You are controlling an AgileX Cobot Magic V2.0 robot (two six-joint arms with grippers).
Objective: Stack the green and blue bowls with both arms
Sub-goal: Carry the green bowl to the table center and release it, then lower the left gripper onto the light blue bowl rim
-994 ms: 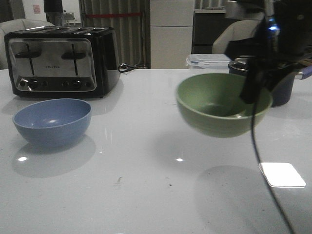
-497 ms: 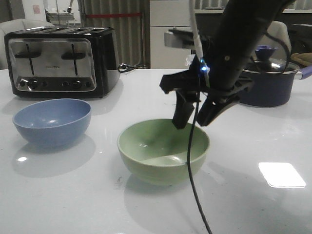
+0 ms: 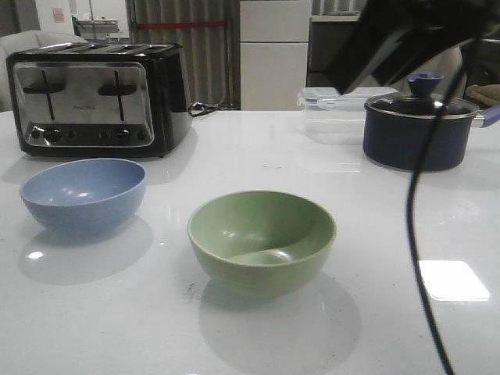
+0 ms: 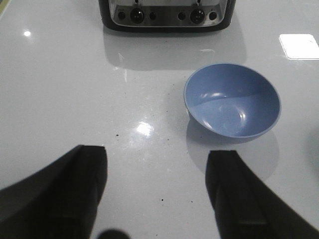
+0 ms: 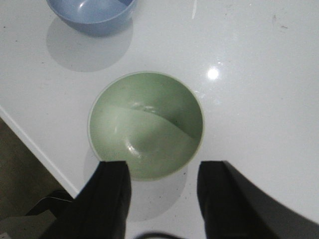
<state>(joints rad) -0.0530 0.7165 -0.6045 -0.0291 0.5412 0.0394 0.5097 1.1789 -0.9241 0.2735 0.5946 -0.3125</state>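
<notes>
Far to the left of the green bowl (image 3: 262,241), at the back of the white table (image 3: 234,148), stood a big shiny toaster (image 3: 98,98). Just in front of the toaster sat the blue bowl (image 3: 83,194), upright and with nothing in it. The left gripper (image 4: 155,196) hung above the table near the blue bowl with its two fingers spread wide, and it held nothing. The green bowl sat upright on the table, apart from the blue bowl, and nothing lay between the two. The right gripper (image 5: 163,196) hung high up and to the right of the green bowl with its fingers wide apart, not touching it, and it held nothing too. Behind the green bowl and to its right was a clear box with a lid (image 3: 336,113). Next to the box stood a dark pot (image 3: 418,129) with a blue knob. The right arm (image 3: 406,35) crossed high above the pot, and its black cable (image 3: 418,234) hung down in front, to the right of the green bowl.
</notes>
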